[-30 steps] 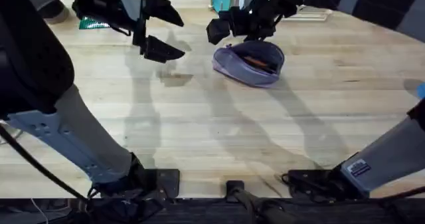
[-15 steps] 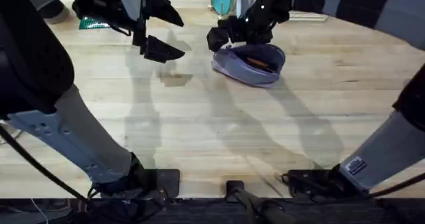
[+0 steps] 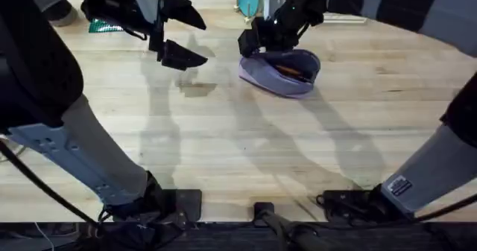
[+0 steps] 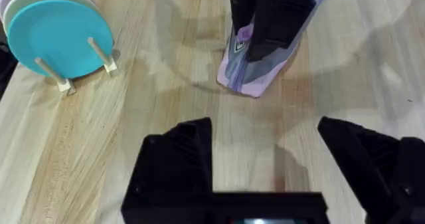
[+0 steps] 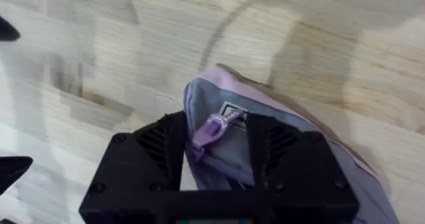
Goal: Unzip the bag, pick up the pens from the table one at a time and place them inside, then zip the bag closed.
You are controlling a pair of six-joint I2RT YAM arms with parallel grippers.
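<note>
1. Right gripper (image 5: 216,144) sits at the left end of the bag (image 3: 283,71); its 2 black fingers (image 5: 159,147) stand narrow on either side of the lavender zipper pull (image 5: 214,126) and the bag's end seam. In the right wrist view the pull lies between them; whether they actually pinch it I cannot tell.
2. Left gripper (image 3: 179,33) hangs above the table (image 3: 246,154) at far left, jaws spread wide, nothing between them. In the left wrist view both fingers (image 4: 179,157) frame bare wood.
3. Bag: lies on the far-centre part of the table, long axis running left to right, top gaping open. An orange-brown patch shows inside the opening; what it is cannot be told.
4. Writing: a small rectangular label (image 5: 229,111) is sewn at the bag's end just beside the pull; its print is too blurred to read. A sticker (image 3: 400,188) on the right arm near its base is likewise unreadable.
5. Open room: the whole near and middle table is bare wood with arm shadows only. Space between the left gripper and the bag is clear.
6. Far edge: a wooden rack of plates (image 4: 56,34), teal in front, stands behind the bag near the table's far rim. A green item (image 3: 104,26) lies at the far-left edge, partly hidden by the left arm.
</note>
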